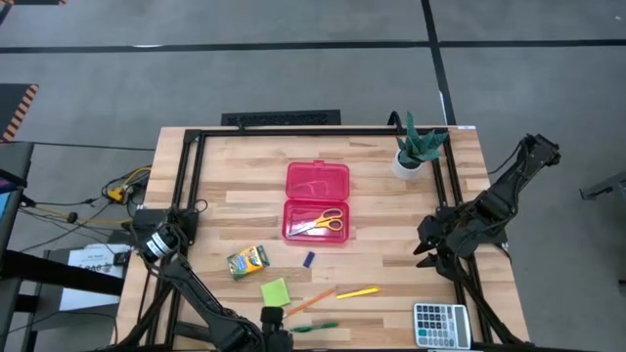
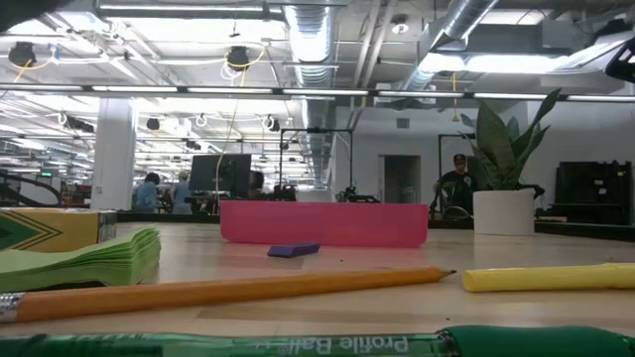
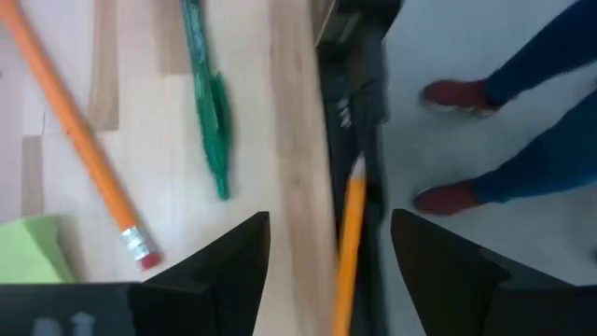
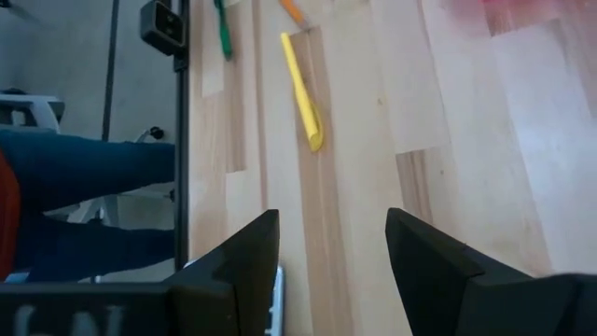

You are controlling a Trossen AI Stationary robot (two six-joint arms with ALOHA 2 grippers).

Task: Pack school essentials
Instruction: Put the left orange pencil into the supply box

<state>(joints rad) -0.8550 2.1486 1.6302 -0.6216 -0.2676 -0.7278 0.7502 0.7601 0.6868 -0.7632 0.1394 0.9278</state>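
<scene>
Pale wooden planks form the table (image 1: 391, 186), with grey floor around it. Scissors (image 1: 321, 224) lie in the open pink case (image 1: 317, 202) mid-table; crayon box (image 1: 247, 260), sticky pad (image 1: 276, 291), eraser (image 1: 309, 259), pencil (image 1: 311, 299) and pens (image 1: 358, 291) lie nearer. At the near edge, the left gripper (image 3: 328, 257) straddles another pencil (image 3: 349, 247), fingers apart. At right, the right gripper (image 4: 332, 252) hovers spread.
</scene>
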